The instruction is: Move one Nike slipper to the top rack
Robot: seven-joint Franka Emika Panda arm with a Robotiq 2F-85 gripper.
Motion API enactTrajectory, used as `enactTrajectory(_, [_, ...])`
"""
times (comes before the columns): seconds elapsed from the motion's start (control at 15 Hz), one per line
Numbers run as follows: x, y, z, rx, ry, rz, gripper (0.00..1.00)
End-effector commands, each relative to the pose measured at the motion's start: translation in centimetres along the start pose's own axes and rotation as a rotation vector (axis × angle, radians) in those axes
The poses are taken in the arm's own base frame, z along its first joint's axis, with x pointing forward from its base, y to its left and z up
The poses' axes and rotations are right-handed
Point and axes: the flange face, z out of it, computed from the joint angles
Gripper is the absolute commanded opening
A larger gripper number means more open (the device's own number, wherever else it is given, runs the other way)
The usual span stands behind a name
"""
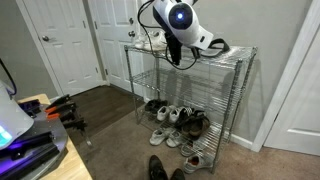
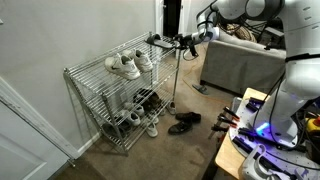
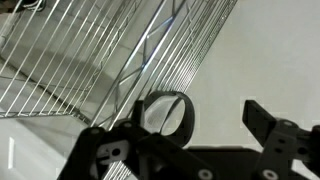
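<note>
Exterior view: claw [image 1: 178,48] hangs above the end edge of the top rack worktop [image 1: 235,52]. A dark shape under it reads as the slipper [image 1: 183,57], resting on the wires. White sneakers [image 1: 148,40] sit close by on the same worktop, toward the far corner. More shoes [image 1: 178,118] are on the bottom shelf and black shoes [image 1: 160,168] on the floor.
Risk: if the slipper is bumped here, it could slide over the edge and tip off.

Exterior view: claw [image 2: 188,41] is just past the end edge of the worktop [image 2: 95,75], near a corner post. The slipper is the dark shape on the worktop beside the claw. White sneakers [image 2: 127,65] take up the middle, leaving bare wire toward the other end. Black shoes [image 2: 183,123] lie on the floor below.
Risk: coming in low could snag the slipper on the edge wire or post, and pushing in too far could shove the sneakers.

Wrist view: the worktop wires [image 3: 90,50] fill the upper left. A dark arched strap, likely the slipper [image 3: 186,118], shows between the fingers of the claw [image 3: 200,130]. Both fingers stand apart from the strap. The claw is open and not holding the slipper.
Risk: a bump from the claw could knock it off the wires.
</note>
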Motion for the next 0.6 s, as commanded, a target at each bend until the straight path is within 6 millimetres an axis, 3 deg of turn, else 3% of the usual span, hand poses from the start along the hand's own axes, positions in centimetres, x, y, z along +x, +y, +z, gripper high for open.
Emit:
enactTrajectory(0.0, [-4.4,-0.7,-4.4,-0.059,-0.067,-0.012,1.0])
enactTrajectory(0.53, [-9.4,3.6,-10.9,-0.232,-0.145,0.002,1.0])
